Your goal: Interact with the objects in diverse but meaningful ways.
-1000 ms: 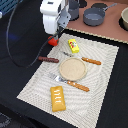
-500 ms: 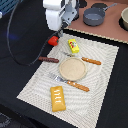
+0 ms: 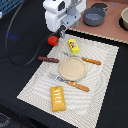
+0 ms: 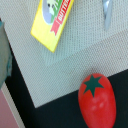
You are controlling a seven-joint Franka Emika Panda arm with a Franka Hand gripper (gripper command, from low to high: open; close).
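The chief hazard at this moment was judged to be the tomato (image 3: 52,40): round and smooth, it lay on the dark table surface (image 3: 22,55) just off the far-left edge of the woven placemat (image 3: 100,75), and a descent that met it off-centre would likely send it rolling away across the bare table rather than seating it in the grasp. A second risk was the yellow block (image 3: 74,46), which lay on the mat just to the exterior view's right of the tomato; a wide approach could clip it or drag the mat edge. The gripper (image 3: 62,33) hung close above the tomato and the mat's far-left corner, its fingertips showing below its white body in the exterior view. The wrist view showed the tomato with its green star-shaped top, the labelled yellow block and the tip of a metal utensil, with a grey finger blurred at the picture's left edge; the gripper was wide open, and no contact with any object was visible. Nothing appeared to be held. Elsewhere, the sausage (image 3: 48,59) lay near the mat's left edge, the ridged pastry (image 3: 58,98) at the near end, and the plate (image 3: 73,68) sat mid-mat between the knife (image 3: 91,61) and fork (image 3: 70,82).
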